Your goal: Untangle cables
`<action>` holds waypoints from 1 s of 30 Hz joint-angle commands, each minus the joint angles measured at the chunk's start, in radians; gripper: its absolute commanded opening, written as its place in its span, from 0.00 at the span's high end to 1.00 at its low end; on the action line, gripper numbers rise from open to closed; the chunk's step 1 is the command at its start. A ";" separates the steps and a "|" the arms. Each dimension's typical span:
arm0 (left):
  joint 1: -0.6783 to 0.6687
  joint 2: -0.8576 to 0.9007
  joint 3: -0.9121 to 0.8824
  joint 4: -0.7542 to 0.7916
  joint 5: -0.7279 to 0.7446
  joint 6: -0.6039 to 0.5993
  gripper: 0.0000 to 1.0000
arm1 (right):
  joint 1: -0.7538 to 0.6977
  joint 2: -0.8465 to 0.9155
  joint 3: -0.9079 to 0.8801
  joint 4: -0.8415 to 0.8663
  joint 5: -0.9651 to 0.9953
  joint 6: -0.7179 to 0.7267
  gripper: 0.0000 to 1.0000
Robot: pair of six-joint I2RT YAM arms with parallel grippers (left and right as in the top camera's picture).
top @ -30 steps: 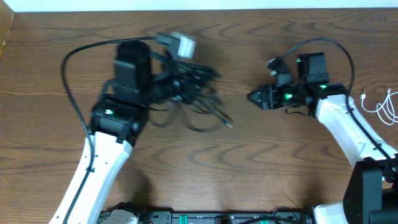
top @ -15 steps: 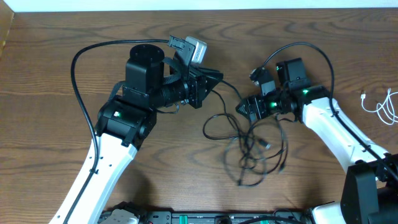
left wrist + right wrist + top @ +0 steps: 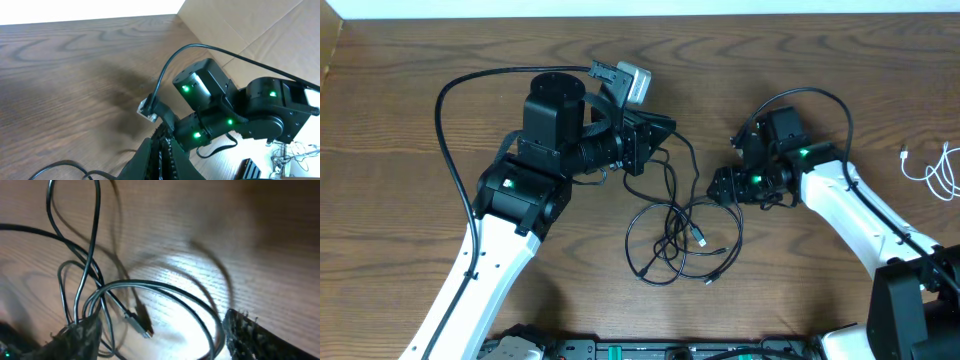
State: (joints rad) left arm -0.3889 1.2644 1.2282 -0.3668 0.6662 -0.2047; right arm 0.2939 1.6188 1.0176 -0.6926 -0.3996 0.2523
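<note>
At the centre of the wooden table (image 3: 400,60), the black cables (image 3: 680,235) lie as a loose tangle of overlapping loops, between the two arms and slightly nearer than both grippers. One small plug end (image 3: 700,237) rests inside the loops; in the right wrist view the same plug (image 3: 140,322) lies flat on the wood, with no strand crossing it. A strand rises from the tangle to the left gripper (image 3: 662,128), which points right. Its fingers (image 3: 159,150) are pressed together, and the overhead view shows them clamped on that black strand. The right gripper (image 3: 720,185) points left, just beside the right edge of the tangle. Its fingers (image 3: 250,335) stand well apart above the table, with a wide cable loop passing between them unclamped. The white cable (image 3: 935,170) lies well apart from the black ones, at the table's right edge. Green indicator lights glow on both arms. A cardboard sheet (image 3: 250,25) stands beyond the table in the left wrist view. Any lettering on the arm housings is too small to read.
</note>
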 commanded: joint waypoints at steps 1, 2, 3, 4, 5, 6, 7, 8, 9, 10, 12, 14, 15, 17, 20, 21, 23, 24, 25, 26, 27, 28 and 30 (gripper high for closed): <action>0.004 -0.002 0.021 0.002 -0.006 0.017 0.92 | 0.037 0.005 -0.006 0.005 0.072 -0.042 0.21; 0.004 -0.002 0.021 0.002 -0.006 0.017 0.92 | 0.045 0.005 -0.006 0.004 0.110 -0.097 0.20; 0.004 -0.002 0.021 0.002 -0.006 0.017 0.93 | 0.052 0.005 -0.006 0.005 0.141 -0.145 0.20; 0.004 -0.002 0.021 0.002 -0.006 0.017 0.93 | 0.056 0.005 -0.006 0.008 0.164 -0.198 0.19; 0.004 -0.002 0.021 0.002 -0.006 0.017 0.93 | 0.059 0.005 -0.008 0.011 0.180 -0.249 0.19; 0.004 -0.002 0.021 0.002 -0.006 0.017 0.92 | 0.059 0.005 -0.010 0.013 0.190 -0.285 0.20; 0.004 -0.002 0.021 0.002 -0.006 0.017 0.93 | 0.060 0.005 -0.013 0.016 0.195 -0.323 0.21; 0.004 -0.002 0.021 0.002 -0.006 0.017 0.93 | 0.060 0.005 -0.016 0.018 0.195 -0.343 0.21; 0.004 -0.002 0.021 0.002 -0.006 0.017 0.92 | 0.060 0.005 -0.022 0.020 0.195 -0.357 0.21; 0.004 -0.002 0.021 0.002 -0.006 0.017 0.93 | 0.060 0.005 -0.029 0.024 0.195 -0.360 0.20; 0.004 -0.002 0.021 0.002 -0.006 0.017 0.93 | 0.060 0.005 -0.048 0.030 0.195 -0.366 0.19; 0.004 -0.002 0.021 0.002 -0.006 0.017 0.93 | 0.060 0.005 -0.077 0.049 0.189 -0.366 0.18; 0.004 -0.002 0.021 0.002 -0.010 0.017 0.93 | 0.060 0.005 -0.093 0.061 0.179 -0.366 0.17; 0.004 -0.002 0.021 0.002 -0.029 0.017 0.92 | 0.061 0.005 -0.126 0.087 0.158 -0.367 0.16; 0.004 -0.002 0.021 0.002 -0.032 0.017 0.93 | 0.061 0.005 -0.173 0.130 0.143 -0.366 0.18; 0.004 -0.002 0.021 0.002 -0.031 0.017 0.93 | 0.061 0.005 -0.187 0.146 0.143 -0.365 0.19; 0.004 -0.002 0.021 0.002 -0.032 0.017 0.93 | 0.061 0.005 -0.206 0.179 0.155 -0.365 0.31; 0.004 -0.002 0.021 0.002 -0.032 0.017 0.93 | 0.061 0.005 -0.214 0.196 0.175 -0.354 0.41; 0.004 -0.002 0.021 0.002 -0.032 0.017 0.92 | 0.061 0.005 -0.220 0.211 0.202 -0.332 0.48; 0.004 -0.002 0.021 0.002 -0.031 0.017 0.93 | 0.061 0.005 -0.225 0.225 0.229 -0.311 0.52; 0.004 -0.002 0.021 0.002 -0.032 0.017 0.93 | 0.061 0.005 -0.230 0.237 0.255 -0.292 0.57; 0.004 -0.002 0.021 0.002 -0.032 0.017 0.93 | 0.061 0.005 -0.233 0.244 0.280 -0.278 0.60; 0.004 -0.002 0.021 0.002 -0.032 0.017 0.93 | 0.061 0.005 -0.242 0.255 0.314 -0.263 0.63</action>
State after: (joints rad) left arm -0.3889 1.2644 1.2282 -0.3672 0.6434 -0.2047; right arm 0.3504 1.6188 0.7933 -0.4484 -0.1692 -0.0559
